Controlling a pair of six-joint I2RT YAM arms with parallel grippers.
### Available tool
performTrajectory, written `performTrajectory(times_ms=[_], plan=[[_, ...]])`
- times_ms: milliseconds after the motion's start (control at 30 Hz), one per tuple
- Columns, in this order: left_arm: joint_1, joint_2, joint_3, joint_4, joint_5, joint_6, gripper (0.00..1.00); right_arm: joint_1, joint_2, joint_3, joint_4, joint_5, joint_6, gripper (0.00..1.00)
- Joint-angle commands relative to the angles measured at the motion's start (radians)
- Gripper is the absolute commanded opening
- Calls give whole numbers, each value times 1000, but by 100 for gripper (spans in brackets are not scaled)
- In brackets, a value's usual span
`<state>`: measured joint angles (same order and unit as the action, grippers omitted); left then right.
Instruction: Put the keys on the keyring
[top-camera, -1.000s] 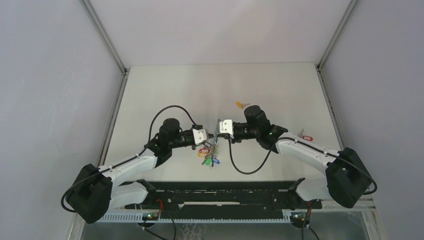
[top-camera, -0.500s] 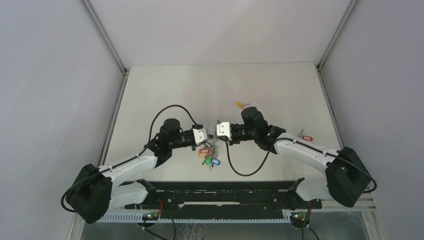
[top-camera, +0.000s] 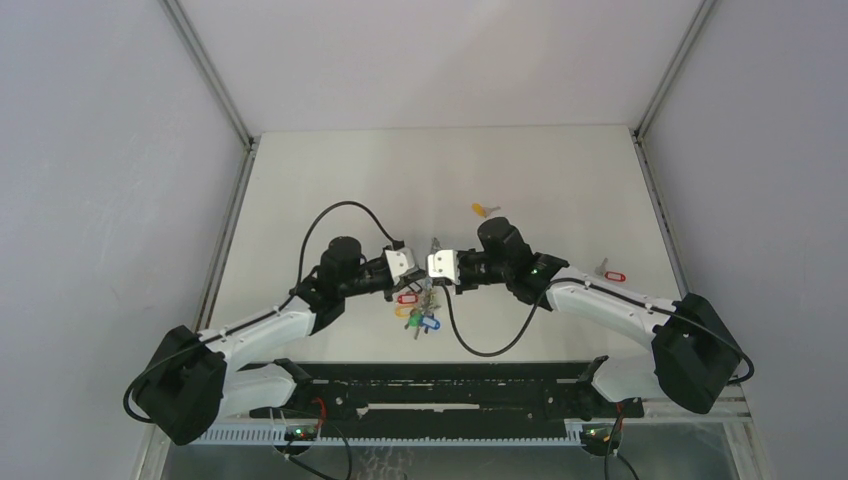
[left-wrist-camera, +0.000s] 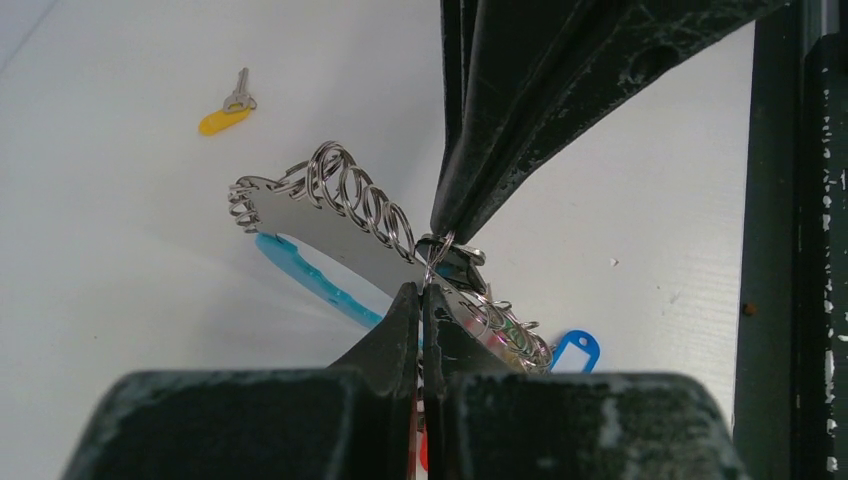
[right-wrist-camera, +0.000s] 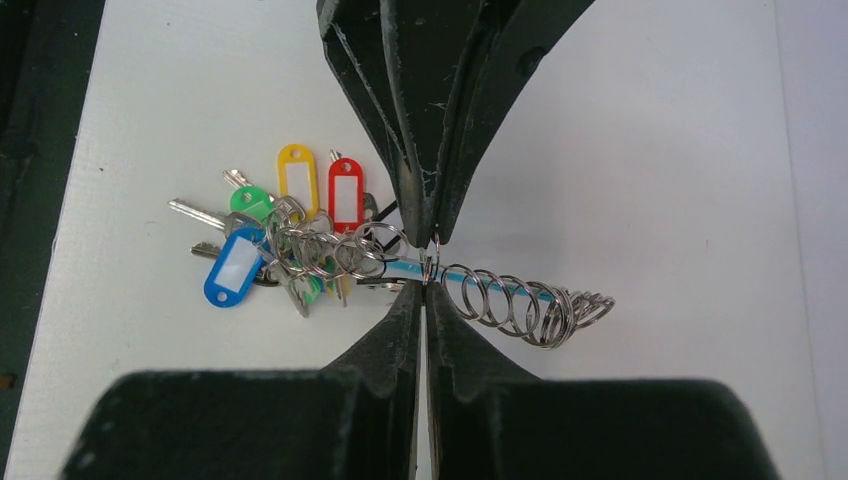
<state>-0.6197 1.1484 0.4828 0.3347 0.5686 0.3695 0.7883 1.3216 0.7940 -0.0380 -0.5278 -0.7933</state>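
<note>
Bright, even, soft-shadowed; sharp focus

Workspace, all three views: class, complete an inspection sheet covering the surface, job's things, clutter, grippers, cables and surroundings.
Surface: white table, flat.
Job's things: keyring between both arms, coloured tags bunched at one end, coil at the other; yellow-tagged key lies loose farther back; red-tagged key lies loose beside the right arm.
Clutter: nothing seen.
Grippers: left gripper and right gripper meet tip to tip, fingers shut on the keyring.
Cables: left cable and right cable, black, looping from the wrists.
Surroundings: grey walls, metal corner posts.
</note>
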Motion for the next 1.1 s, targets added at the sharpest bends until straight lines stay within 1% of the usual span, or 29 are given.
performTrajectory(times_ms=[0, 200, 300, 533, 733, 933, 967, 1067], plan=[[21, 2, 79, 85, -46, -72, 0, 18, -18, 37, -15, 15, -7, 0], [37, 4, 44, 221, -34, -180, 0, 24, -13, 38, -16, 41, -34, 0], [38, 19, 49, 245, -47, -218, 0, 28, -7, 38, -13, 51, -37, 0], [37, 27, 13, 368, -62, -303, 0, 34, 15, 39, 19, 61, -29, 0], [37, 65, -49, 555, -69, -377, 0, 26, 22, 23, 80, 48, -15, 0], [37, 87, -99, 679, -81, -398, 0, -2, 7, 21, 56, 14, 18, 0], [37, 90, -104, 692, -81, -399, 0, -11, 0, 19, 52, 2, 23, 0], [37, 100, -120, 736, -75, -398, 0, -42, -35, -5, 70, -48, 46, 10]])
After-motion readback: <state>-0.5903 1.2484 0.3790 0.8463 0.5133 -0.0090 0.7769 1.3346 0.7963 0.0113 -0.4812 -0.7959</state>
